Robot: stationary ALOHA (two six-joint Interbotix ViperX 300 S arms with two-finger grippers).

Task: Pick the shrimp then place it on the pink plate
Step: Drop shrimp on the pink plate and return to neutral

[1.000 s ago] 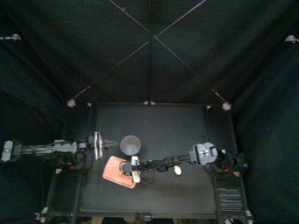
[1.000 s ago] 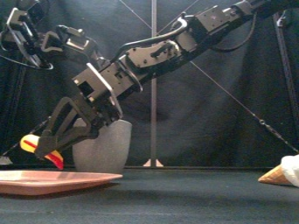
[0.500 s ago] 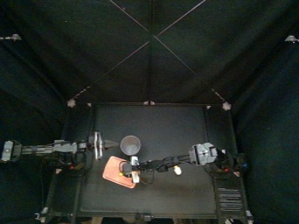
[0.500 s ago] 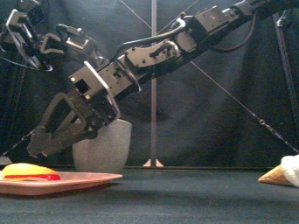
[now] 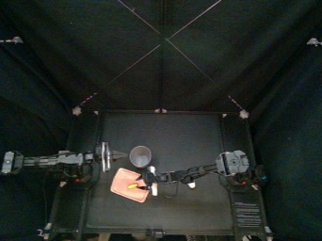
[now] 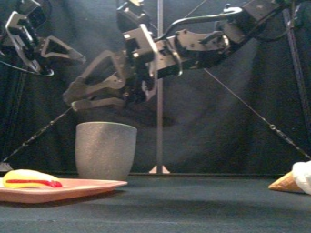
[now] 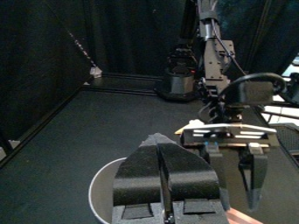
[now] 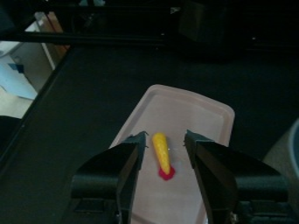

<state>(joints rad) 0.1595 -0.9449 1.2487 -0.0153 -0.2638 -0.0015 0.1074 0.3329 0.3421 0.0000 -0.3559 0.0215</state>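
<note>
The left arm is stretched in along the left side of the tabletop [image 5: 189, 132]. The left gripper [image 7: 162, 147] is held level, just left of the cup. Its jaws are pressed together with only a thin line between them, and nothing is gripped.

The pink plate [image 6: 85, 187] lies flat on the near-left part of the tabletop. The shrimp [image 6: 31, 178] is laid on the plate, toward its left end in the front view. It is yellow with a red end, and it lies flat and touches nothing but the plate. In the right wrist view it is seen lengthwise in the gap between the right jaws, well below them.

The grey cup [image 6: 105, 150] stands upright just beyond the plate, toward the far side, and is apart from it. Its rim is seen under the left jaws in the left wrist view.

The right arm is brought in from the right and is reached past the middle. The right gripper [image 8: 163, 140] is raised above the plate and, in the front view, higher than the cup's rim. Its jaws are spread wide and nothing is held between them.

A small pale toy [image 6: 297, 179] lies on the tabletop well to the right of the plate, under the right arm in the top view. It is an ice cream cone.
</note>
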